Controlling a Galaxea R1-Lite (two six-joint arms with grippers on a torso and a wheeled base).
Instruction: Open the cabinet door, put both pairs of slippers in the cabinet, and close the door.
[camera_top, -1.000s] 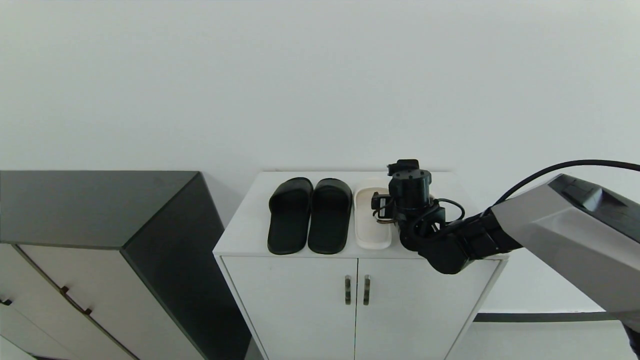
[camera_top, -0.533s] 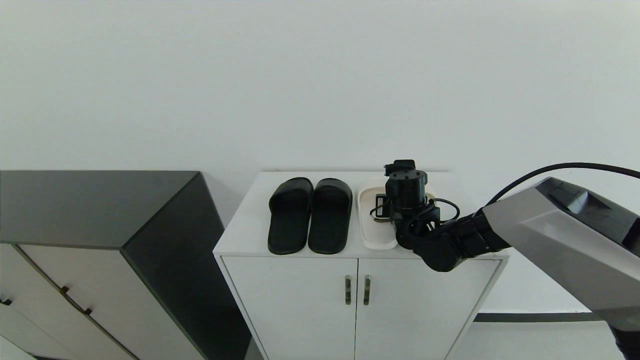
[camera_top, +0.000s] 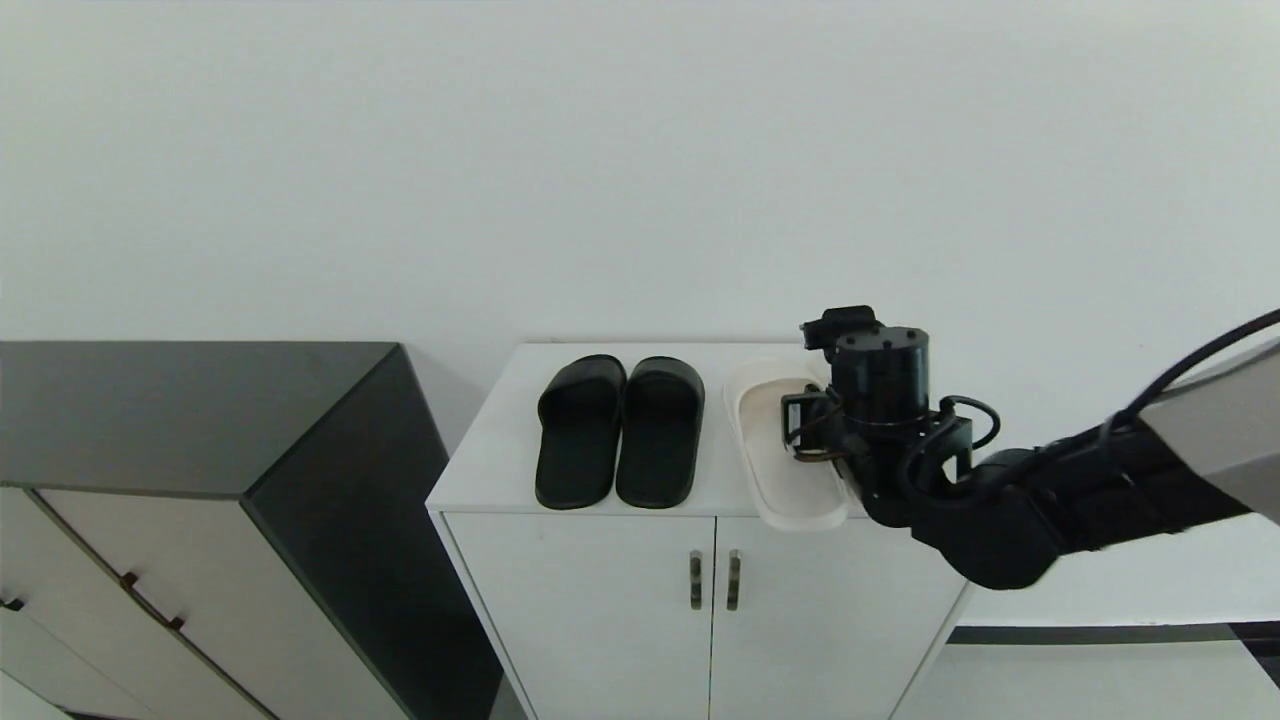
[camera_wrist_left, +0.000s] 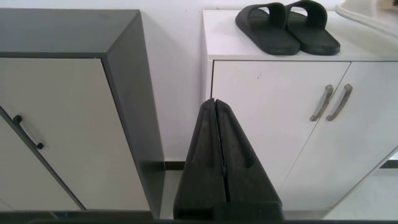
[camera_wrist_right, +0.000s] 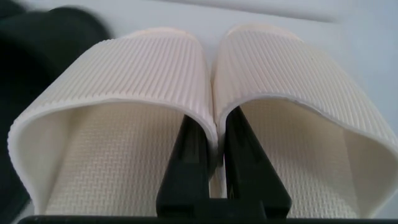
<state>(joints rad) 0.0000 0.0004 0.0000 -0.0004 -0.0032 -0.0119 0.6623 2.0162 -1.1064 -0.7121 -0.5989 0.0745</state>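
I'm looking at the cream slippers (camera_wrist_right: 149, 93) up close through the right wrist camera. They are a pale, ribbed pair sitting side by side, with wide straps arching over textured footbeds. The right gripper (camera_wrist_right: 213, 124) is pinching them together. One black finger (camera_wrist_right: 189, 155) is reaching under each strap, and the two inner strap walls are being squeezed between them, so the gripper is narrow and holding the pair. From the head camera, the cream slippers (camera_top: 785, 465) are being lifted just above the right side of the white cabinet (camera_top: 600, 610) top. The right gripper (camera_top: 812, 442) is covering the far slipper. The near slipper's heel end is poking out past the front edge, above the right door. The black slippers (camera_top: 620, 430) are lying flat and parallel just to the left of the cream pair, apart from them. Both doors (camera_top: 830, 610) are sitting shut, their handles (camera_top: 712, 580) side by side. The left gripper (camera_wrist_left: 216, 109) is hanging low in front of the cabinet with its fingers pressed together on nothing. A dark cabinet (camera_top: 200, 420) is standing further left.
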